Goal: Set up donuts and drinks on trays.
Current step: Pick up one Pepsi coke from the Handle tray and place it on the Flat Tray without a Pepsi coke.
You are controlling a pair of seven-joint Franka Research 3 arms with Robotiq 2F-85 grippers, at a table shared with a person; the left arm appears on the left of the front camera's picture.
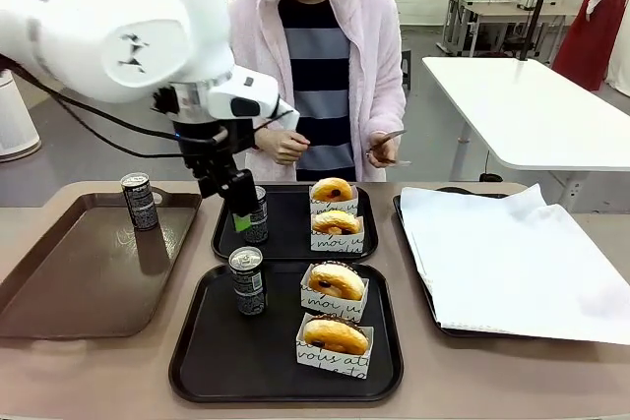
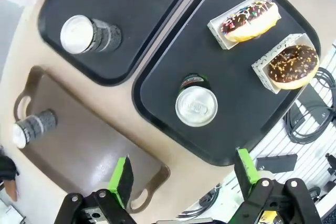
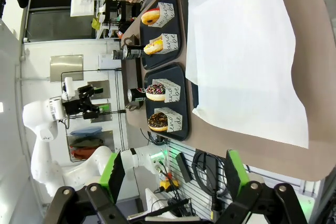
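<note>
On the near glossy black square tray [image 1: 197,361], one slim dark can [image 1: 247,281] and two sleeved ring donuts [image 1: 335,280] were set; the far black tray [image 1: 290,243] was filled the same way, its can [image 2: 86,34] just placed, it seemed. The left gripper [image 1: 239,211] was held wide open and empty above the near black tray's left edge. The right gripper [image 3: 173,174] was open too. One can [image 1: 139,201] was left on the brown tray [image 1: 59,292]; the left gripper was moving toward it. Nothing was in the way. A white-paper tray [image 1: 512,263] was kept aside.
</note>
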